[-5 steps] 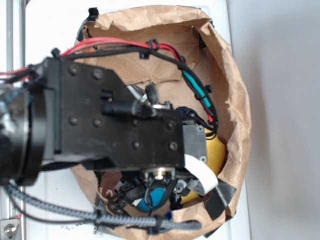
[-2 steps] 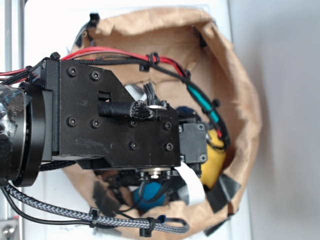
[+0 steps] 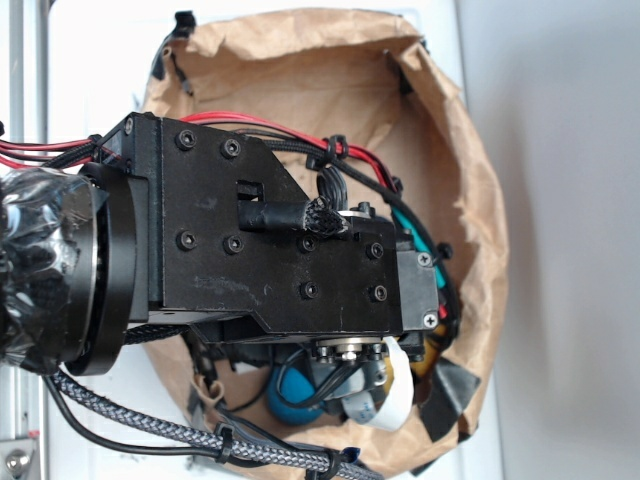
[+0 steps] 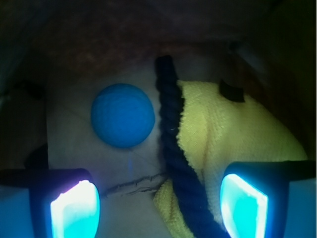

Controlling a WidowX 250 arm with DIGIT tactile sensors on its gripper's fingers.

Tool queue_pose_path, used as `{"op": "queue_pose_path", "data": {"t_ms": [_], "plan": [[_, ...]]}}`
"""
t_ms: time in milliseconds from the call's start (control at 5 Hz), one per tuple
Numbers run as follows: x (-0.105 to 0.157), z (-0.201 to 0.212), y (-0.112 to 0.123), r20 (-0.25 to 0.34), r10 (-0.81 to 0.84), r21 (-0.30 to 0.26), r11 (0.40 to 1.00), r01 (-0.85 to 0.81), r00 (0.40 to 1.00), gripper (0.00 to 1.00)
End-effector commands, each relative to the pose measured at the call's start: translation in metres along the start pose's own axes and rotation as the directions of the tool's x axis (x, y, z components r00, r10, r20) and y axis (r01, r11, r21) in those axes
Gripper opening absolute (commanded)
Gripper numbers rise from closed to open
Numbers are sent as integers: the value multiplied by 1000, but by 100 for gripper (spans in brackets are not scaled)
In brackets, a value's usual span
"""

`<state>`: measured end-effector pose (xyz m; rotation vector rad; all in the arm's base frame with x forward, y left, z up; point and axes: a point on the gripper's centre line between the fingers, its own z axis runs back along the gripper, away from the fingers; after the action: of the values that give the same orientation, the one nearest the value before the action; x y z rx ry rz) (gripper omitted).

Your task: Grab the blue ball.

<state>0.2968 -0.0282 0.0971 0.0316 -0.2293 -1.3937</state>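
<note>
While your gripper hangs inside the paper bag, its two fingers stand wide apart and hold nothing. In the wrist view both fingertips glow at the bottom corners, with bare floor and rope between them.

Blue ball: lies on the pale bag floor, just left of the dark rope, apart from both fingers and closer to the left one than the width of the gap between them. It sits left of the midline between the fingers, so you would likely need to shift that way and go deeper before closing.

Rope: runs from beyond the ball down toward the space between the fingers, lying along the edge of the yellow cloth. Rope touches or nearly touches the ball's right side; I cannot tell which. Judged risk: closing as the fingers stand now would catch rope and cloth, not the ball.

Hidden or unclear:
- From the outside view the arm's black body covers most of the bag; only a slice of the ball shows below it.
- Rope's near end runs out of the wrist view.
- Small dark patch on the cloth: cannot identify.
- Bag walls around the ball are too dim to read.
</note>
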Motion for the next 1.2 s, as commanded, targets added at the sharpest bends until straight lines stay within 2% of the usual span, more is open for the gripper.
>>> {"op": "queue_pose_path", "data": {"t_ms": [0,200,400,800,1000], "plan": [[21,-15,0,120,-307,24,952,306,944,100],[31,-21,-4,219,-326,-88,932,352,919,100],[44,-8,-15,293,-359,-122,905,407,886,100],[51,17,-34,348,-427,-59,878,474,834,100],[51,20,-39,367,-445,-69,863,500,817,100]]}}
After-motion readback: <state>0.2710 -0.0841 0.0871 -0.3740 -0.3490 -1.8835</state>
